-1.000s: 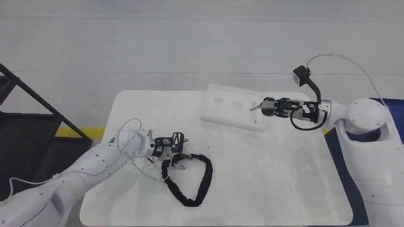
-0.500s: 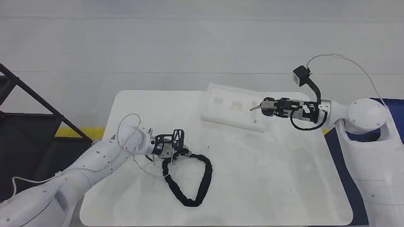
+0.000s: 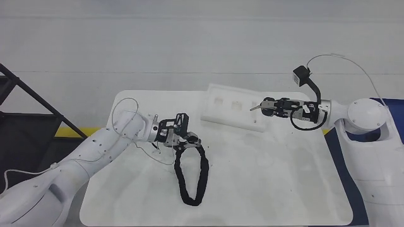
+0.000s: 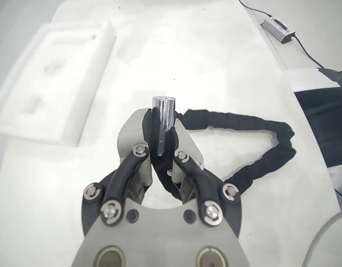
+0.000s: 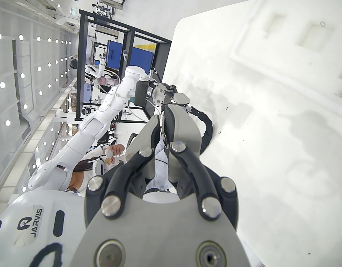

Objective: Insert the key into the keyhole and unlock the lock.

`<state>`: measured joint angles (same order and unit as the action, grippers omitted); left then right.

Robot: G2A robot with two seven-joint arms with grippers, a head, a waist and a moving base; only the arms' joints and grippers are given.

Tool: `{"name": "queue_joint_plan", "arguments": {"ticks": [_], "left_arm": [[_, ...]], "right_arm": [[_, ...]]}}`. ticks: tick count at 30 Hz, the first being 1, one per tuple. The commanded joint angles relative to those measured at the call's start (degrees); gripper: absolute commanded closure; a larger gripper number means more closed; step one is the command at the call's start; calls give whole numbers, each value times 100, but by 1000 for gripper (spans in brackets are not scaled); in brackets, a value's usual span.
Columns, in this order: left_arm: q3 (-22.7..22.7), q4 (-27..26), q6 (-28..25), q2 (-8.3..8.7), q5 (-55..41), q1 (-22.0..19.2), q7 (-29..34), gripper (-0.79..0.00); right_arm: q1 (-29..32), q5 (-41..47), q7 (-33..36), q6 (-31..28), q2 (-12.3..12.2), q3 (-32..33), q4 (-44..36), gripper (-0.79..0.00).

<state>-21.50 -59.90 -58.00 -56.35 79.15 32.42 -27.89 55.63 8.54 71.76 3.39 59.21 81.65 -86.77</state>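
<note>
The lock is a chrome cylinder on a black sleeved chain that lies in a long loop on the white table. My left gripper is shut on the cylinder, holding it upright with its flat end facing away from the wrist, left of the table's middle. My right gripper hovers over the right end of the foam tray, shut on a small metal key whose tip points toward the left arm. In the right wrist view the right gripper has its pads pressed together.
A white foam tray with shallow pockets lies at the back middle of the table. A black frame stands off the table's left side. The table surface at the front right is bare.
My left gripper has moved right and slightly toward the back with the cylinder, dragging the chain into a narrower, longer loop. The right arm has kept still.
</note>
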Motion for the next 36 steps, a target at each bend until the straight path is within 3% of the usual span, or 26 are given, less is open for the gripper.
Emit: {"name": "queue_joint_plan", "arguments": {"ticks": [1, 13, 21, 26, 31, 36], "left_arm": [[-3, -204, 0, 20, -84, -104, 74, 0], [54, -1092, 0, -44, -891, -664, 783, 0], [286, -1224, 0, -360, -1297, -932, 1226, 0], [340, -1166, 0, -601, -1439, -979, 1088, 0], [305, -985, 19, -846, -1378, -986, 544, 0], [305, -985, 19, -846, -1378, -986, 544, 0]], "right_arm": [[16, -3, -30, 3, 1, -5, -5, 0], [386, -440, -28, 1225, -109, -142, -513, 0], [1029, -608, -162, 1610, -248, 379, -1438, 0], [1553, -686, -285, 1831, -338, 939, -2171, 0], [1590, -679, -287, 1845, -343, 977, -2218, 0], [1590, -679, -287, 1845, -343, 977, -2218, 0]]}}
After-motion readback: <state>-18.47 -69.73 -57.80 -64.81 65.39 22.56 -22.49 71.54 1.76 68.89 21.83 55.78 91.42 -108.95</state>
